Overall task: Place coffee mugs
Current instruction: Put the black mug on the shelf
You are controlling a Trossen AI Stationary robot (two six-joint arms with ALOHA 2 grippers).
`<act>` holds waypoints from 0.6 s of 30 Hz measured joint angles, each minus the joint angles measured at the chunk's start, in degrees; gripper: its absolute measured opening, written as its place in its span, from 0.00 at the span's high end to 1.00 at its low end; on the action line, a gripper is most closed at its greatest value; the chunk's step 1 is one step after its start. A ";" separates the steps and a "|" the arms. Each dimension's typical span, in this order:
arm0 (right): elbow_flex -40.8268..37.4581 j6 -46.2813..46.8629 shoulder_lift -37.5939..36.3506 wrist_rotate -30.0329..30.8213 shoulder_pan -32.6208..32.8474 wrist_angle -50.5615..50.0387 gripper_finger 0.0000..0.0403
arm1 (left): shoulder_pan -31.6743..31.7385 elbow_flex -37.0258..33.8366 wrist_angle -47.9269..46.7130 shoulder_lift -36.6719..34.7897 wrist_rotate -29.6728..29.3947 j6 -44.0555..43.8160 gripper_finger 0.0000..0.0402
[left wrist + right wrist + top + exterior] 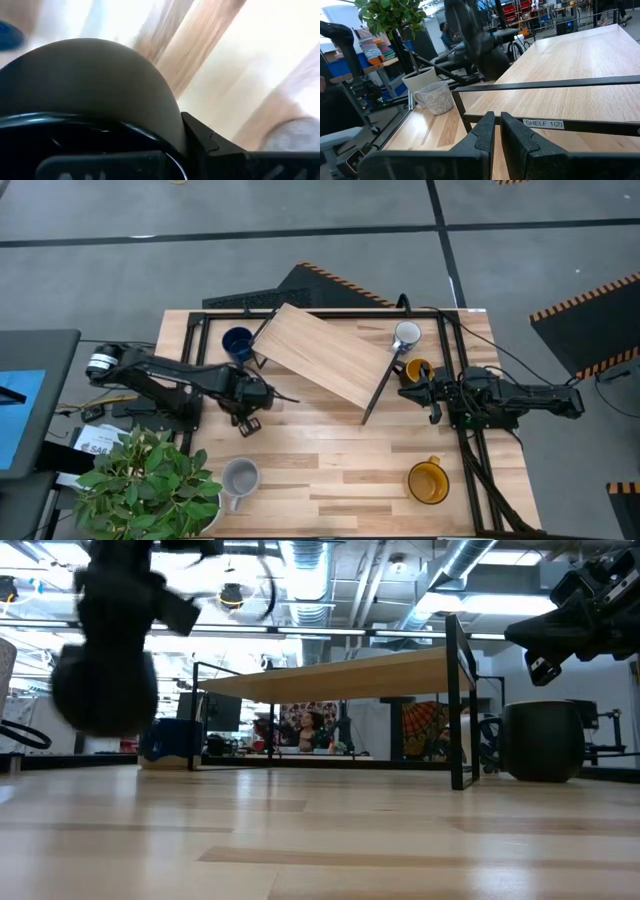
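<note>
My left gripper (247,402) is shut on the black mug (100,690) and holds it above the table's left middle. The mug's dark body fills the left wrist view (90,80). My right gripper (432,395) is shut and empty, raised beside another black mug, yellow-orange inside (418,370), that stands just right of the shelf's right end. The white mug (406,335) stands at the far right. The dark blue mug (237,343) stands at the far left. The light grey mug (240,477) and a yellow-orange mug (428,482) stand near the front edge. My left gripper holds the black mug at its rim (100,122), which lies right in front of the wrist camera. One finger (200,142) shows against the outside of the wall; the other is hidden by the mug. The mug hangs below the gripper, clear of the table.
A wooden shelf board (330,355) on a black frame (380,390) stands aslant across the table's far middle. A potted plant (150,480) stands at the front left corner beside the grey mug. Bare tabletop lies in the front middle (330,470).
</note>
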 joint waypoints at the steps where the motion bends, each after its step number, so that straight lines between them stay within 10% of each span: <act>1: 0.01 0.00 0.02 0.01 0.00 0.01 0.86 | 0.01 1.94 -0.30 -0.55 -0.59 0.29 0.98; 10: 0.01 0.15 0.00 0.00 0.00 0.00 0.86 | 1.86 24.05 -0.42 0.84 -5.15 8.78 0.99; 18: 0.01 0.21 0.02 0.00 0.00 0.02 0.86 | 12.59 48.20 -4.90 15.64 -5.54 23.85 0.99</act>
